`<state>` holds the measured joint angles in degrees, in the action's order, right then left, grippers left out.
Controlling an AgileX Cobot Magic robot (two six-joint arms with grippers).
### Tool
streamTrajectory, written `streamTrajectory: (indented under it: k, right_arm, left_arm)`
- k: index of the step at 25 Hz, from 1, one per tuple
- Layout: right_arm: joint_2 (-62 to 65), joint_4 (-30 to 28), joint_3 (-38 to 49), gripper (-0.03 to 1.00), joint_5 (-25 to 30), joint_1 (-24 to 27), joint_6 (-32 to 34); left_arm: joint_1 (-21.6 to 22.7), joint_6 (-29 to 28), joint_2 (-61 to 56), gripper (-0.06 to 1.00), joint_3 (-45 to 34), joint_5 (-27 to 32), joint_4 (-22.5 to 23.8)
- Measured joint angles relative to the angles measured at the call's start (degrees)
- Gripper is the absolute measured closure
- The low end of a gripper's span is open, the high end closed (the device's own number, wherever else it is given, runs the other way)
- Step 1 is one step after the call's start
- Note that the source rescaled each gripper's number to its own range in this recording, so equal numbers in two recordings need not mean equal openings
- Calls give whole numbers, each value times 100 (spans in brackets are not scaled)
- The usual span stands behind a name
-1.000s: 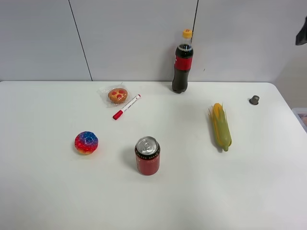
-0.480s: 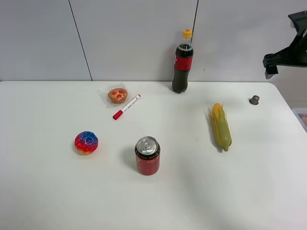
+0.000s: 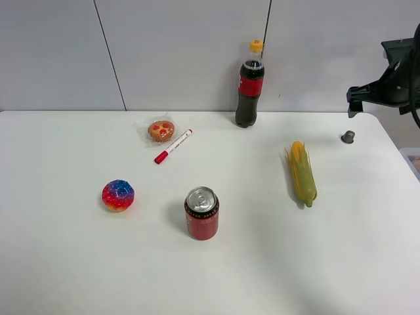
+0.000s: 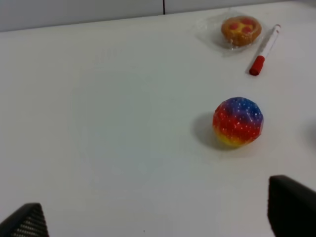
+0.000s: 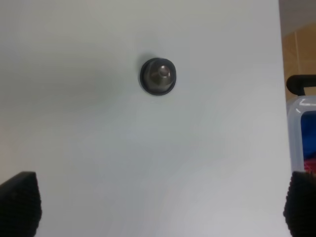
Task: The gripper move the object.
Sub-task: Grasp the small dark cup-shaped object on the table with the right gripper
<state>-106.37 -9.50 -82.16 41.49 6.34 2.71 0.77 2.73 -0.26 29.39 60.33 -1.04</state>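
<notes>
The object, a tiny dark grey-brown cup, stands alone near the table's far right corner. In the right wrist view it shows from above as a small round dark cup. My right gripper hangs in the air above it and a little nearer the table's front, not touching. In the right wrist view the right gripper is open and empty, with its black fingertips far apart at the frame's corners. My left gripper is open and empty over the table's left part; it is out of the exterior view.
A cola bottle stands at the back. A corn cob, a red soda can, a multicoloured ball, a wrapped cookie and a red marker pen lie on the white table. A bin sits past the right edge.
My right arm has come in from the upper right edge and moved left and down toward the small cup. Nothing on the table has moved.
</notes>
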Motion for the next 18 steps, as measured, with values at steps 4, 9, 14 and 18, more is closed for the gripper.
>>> streamTrajectory:
  k: [4,9,14,18]
  right_arm:
    - [-151,87,0,-3,-309,384,-38]
    - [-453,252,0,-3,-703,729,-42]
    - [-868,606,0,-3,-1268,736,-49]
    - [-1183,991,0,-3,-1616,736,-214]
  left_arm:
    - [0,0,0,-6,0,0,0]
    - [0,0,0,-6,0,0,0]
    - [0,0,0,-6,0,0,0]
    - [0,0,0,-6,0,0,0]
